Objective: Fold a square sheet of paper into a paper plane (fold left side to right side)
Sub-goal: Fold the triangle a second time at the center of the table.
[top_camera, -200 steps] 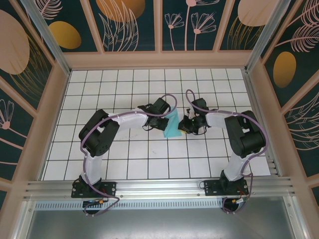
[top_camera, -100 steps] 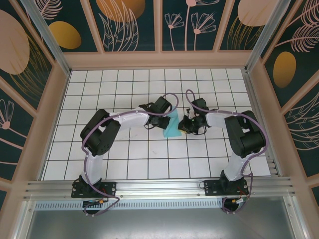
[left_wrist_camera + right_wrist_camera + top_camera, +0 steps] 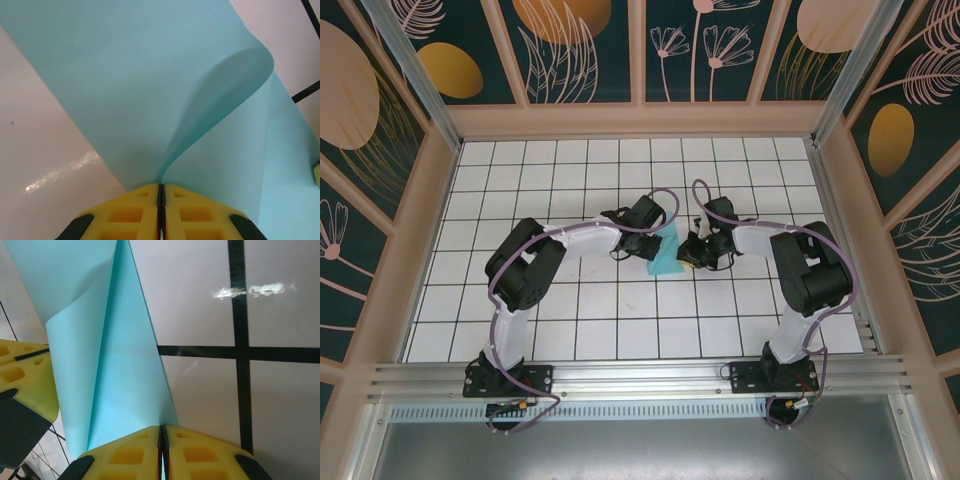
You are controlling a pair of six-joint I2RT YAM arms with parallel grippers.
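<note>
The light turquoise sheet of paper hangs partly folded between both grippers at the middle of the table. My left gripper is shut on one edge of it. In the left wrist view the sheet of paper bows up from the closed yellow fingertips of that gripper into a rounded loop. My right gripper is shut on a narrow corner; in the right wrist view the sheet of paper rises from its closed tips as a long folded wedge.
The white grid-tiled table is walled by a wooden frame. The two arms meet near the centre, elbows bent outward. The left gripper's yellow finger sits close at the left in the right wrist view.
The left arm's elbow has shifted slightly to the right. Both grippers stay shut on the paper, which has barely moved.
</note>
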